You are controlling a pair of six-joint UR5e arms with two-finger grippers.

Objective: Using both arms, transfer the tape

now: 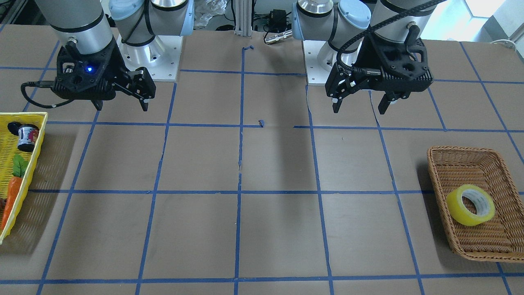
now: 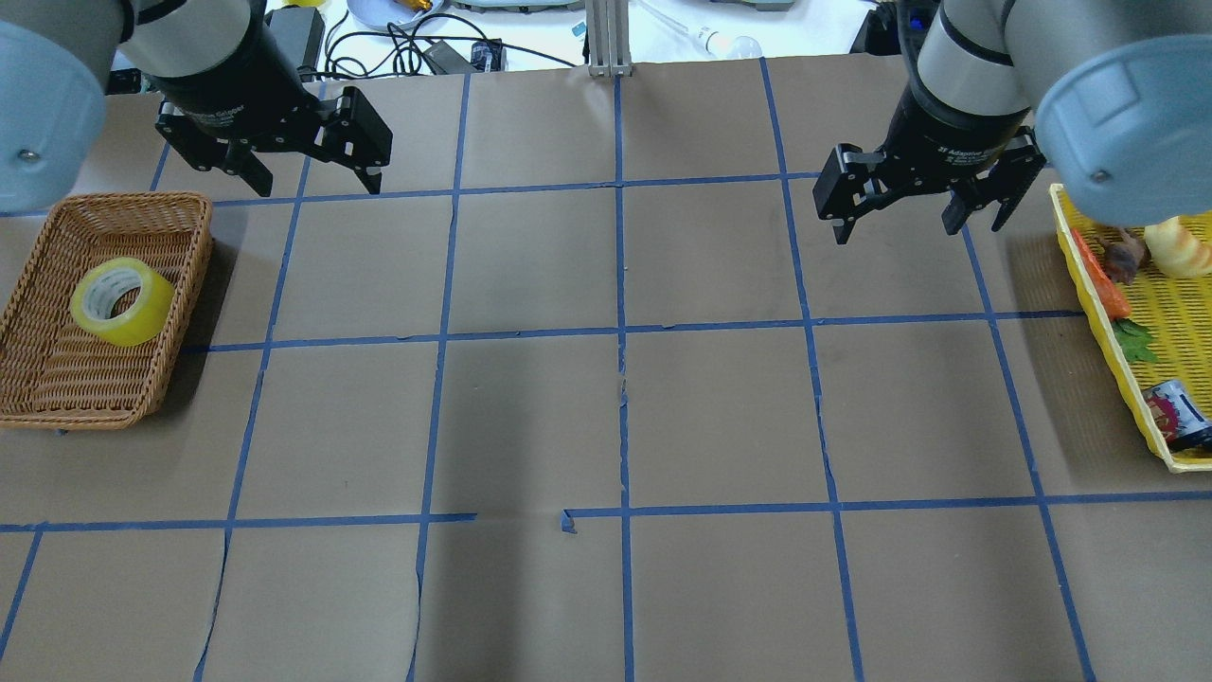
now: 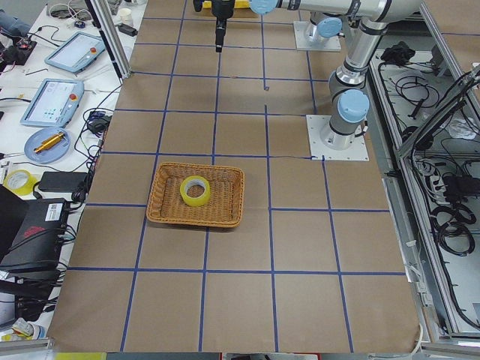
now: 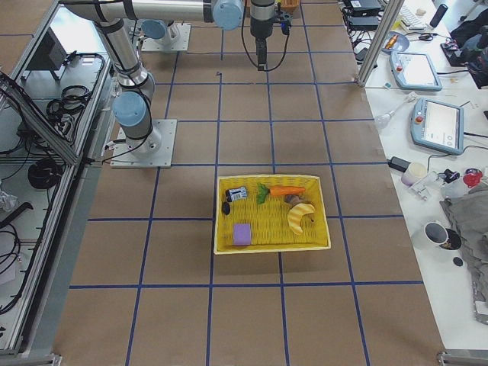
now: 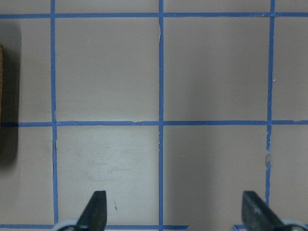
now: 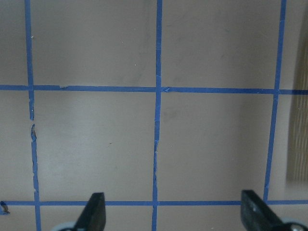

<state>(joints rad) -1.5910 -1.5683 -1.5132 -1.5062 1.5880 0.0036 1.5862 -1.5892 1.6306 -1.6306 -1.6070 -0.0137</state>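
- While both arms hang above the desk (image 2: 720, 417) with nothing in them, the tape (image 2: 121, 301) lies in the wicker basket (image 2: 185, 284) at the robot's left end.
- Tape: translucent yellow roll, pale core, lying flat on the basket floor. It sits near the basket's middle in the overhead view and nothing touches it.
- Left gripper (image 2: 317, 185): jaws spread wide and empty, pointing down. It is off the desk, beyond the basket's far corner and toward the middle, well apart from the tape.
- Left wrist cam: two jaw tips at the bottom corners, with bare brown paper and blue grid lines between them. A sliver of the basket's edge shows at the frame's left.
- Right gripper (image 2: 900, 230): jaws also spread wide and empty, raised over the desk just beside the yellow tray (image 2: 1184, 313) at the robot's right end.
- Right wrist cam: same picture, tips far apart and only grid underneath.
- Tray contents, from the right-side cam: carrot (image 4: 287, 191), croissant (image 4: 300, 217), small can (image 4: 237, 194) and purple block (image 4: 242, 234). There is also a brown item by the carrot that I can't identify.
- Basket and tray sit at opposite ends of the desk.
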